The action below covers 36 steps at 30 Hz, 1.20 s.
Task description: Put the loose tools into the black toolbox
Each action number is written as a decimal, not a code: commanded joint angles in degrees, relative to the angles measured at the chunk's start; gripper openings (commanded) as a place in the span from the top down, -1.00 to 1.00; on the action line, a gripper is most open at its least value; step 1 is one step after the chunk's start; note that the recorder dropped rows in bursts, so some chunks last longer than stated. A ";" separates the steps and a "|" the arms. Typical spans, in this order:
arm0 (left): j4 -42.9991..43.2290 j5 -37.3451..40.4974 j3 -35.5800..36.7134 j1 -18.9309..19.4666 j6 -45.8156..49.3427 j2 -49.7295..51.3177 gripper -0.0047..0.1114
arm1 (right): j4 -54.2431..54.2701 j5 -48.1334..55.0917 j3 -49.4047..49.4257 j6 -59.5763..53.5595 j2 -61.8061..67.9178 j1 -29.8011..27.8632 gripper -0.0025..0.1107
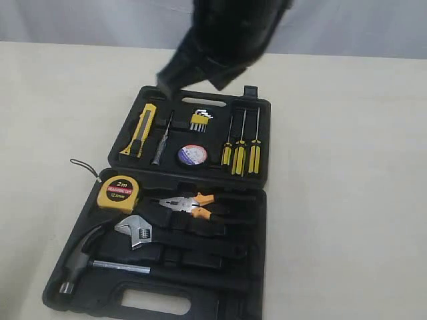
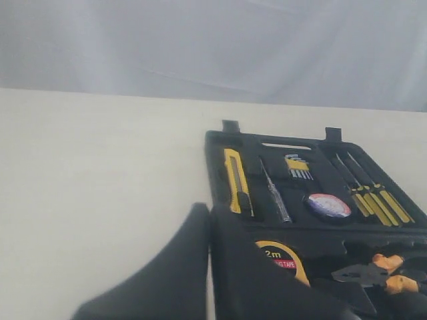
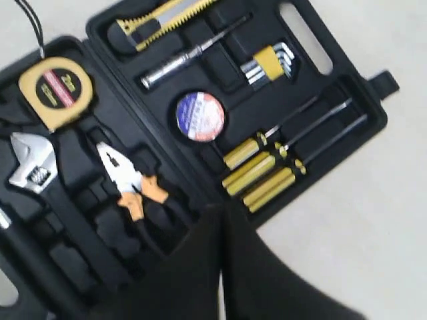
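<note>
The black toolbox [image 1: 227, 280] lay open and flat on the cream counter [image 1: 347, 200], well short of the far edge, with its hinge running side to side. All four loose tools sat inside it.

In the half nearer the far edge, the yellow-black utility knife [image 1: 141, 130] lay in the leftmost recess. A slim steel tester [image 1: 162, 140] lay just beside it. The black tape roll [image 1: 192, 155] lay label up in the middle, below a set of yellow-sleeved hex keys [image 1: 200, 120]. Three yellow-black screwdrivers [image 1: 241, 150] lay side by side on the right.

In the other half, the yellow "2m" tape measure [image 1: 120, 193] sat in the left corner by the hinge. Its black cord [image 1: 81, 165] looped out over the rim onto the counter. The orange-and-black pliers [image 1: 190, 203] lay just to its right, nose toward the tape measure. An adjustable wrench [image 1: 137, 232] and a steel hammer [image 1: 87, 257] lay on their near side.

The left gripper [image 2: 208, 220] hung well above the counter, off the box's left side. Its jaws were closed on each other along a thin seam, with nothing between them. The right gripper [image 3: 222, 213] hung above the box. Its jaws were likewise pressed together and empty. A blurred black arm [image 1: 220, 40] crossed the top of the exterior view, and it was the right arm.
</note>
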 commanded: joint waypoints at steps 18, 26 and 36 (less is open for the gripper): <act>-0.47 0.18 -0.30 -0.26 0.02 0.23 0.92 | -0.55 -45.15 49.79 8.32 -52.83 -2.92 0.96; -0.47 0.18 -0.30 -0.26 0.02 0.23 0.92 | -5.92 -39.49 50.33 8.18 -55.72 -2.92 0.96; -0.47 0.18 -0.30 -0.26 0.02 0.23 0.92 | -24.20 -36.87 50.56 27.59 -56.75 -2.92 0.96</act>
